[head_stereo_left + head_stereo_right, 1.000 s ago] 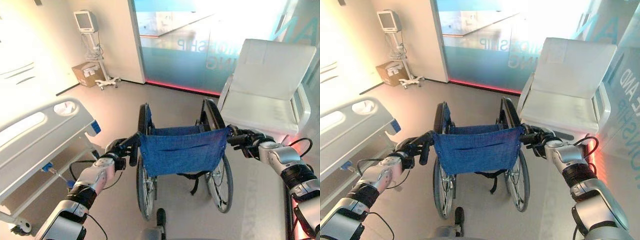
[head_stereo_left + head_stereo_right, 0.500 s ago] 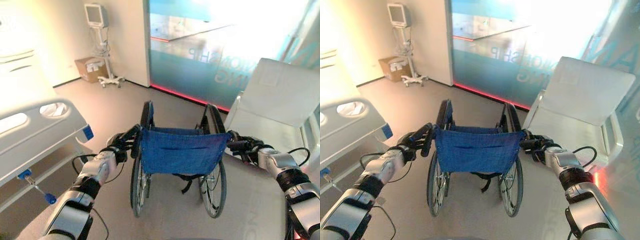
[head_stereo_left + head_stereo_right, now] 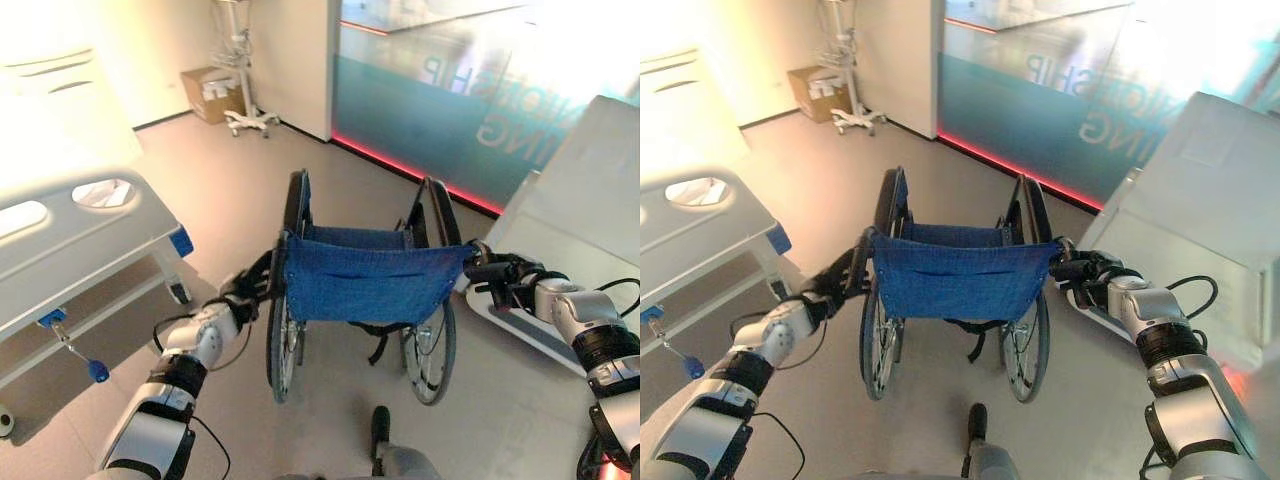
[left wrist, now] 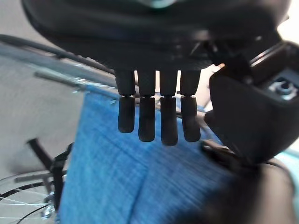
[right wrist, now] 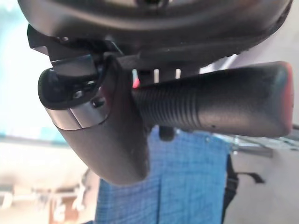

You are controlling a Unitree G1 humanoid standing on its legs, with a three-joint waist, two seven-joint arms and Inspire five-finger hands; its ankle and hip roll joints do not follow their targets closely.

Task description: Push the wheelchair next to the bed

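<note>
bed (image 3: 80,230) cut off at the frame edge, white chair (image 3: 1200,200) partly out of frame, wheelchair (image 3: 365,285) seat hidden behind its backrest

Right hand (image 5: 107,126) wrapped round ribbed push handle (image 5: 210,105), blue backrest (image 5: 187,182) beyond

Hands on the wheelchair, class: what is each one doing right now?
Left hand: at the left push handle, grip cannot be told.
Right hand: shut on the right push handle.

Wheelchair (image 3: 365,300) now sits about as far from the robot as 1.0 s ago, rolled forward over the floor (image 3: 220,200). Bed (image 3: 80,240) foot end now lies more level with the chair's left wheel. White recliner (image 3: 580,220) has slid toward the right edge. Camera itself has shifted with the walk.
</note>
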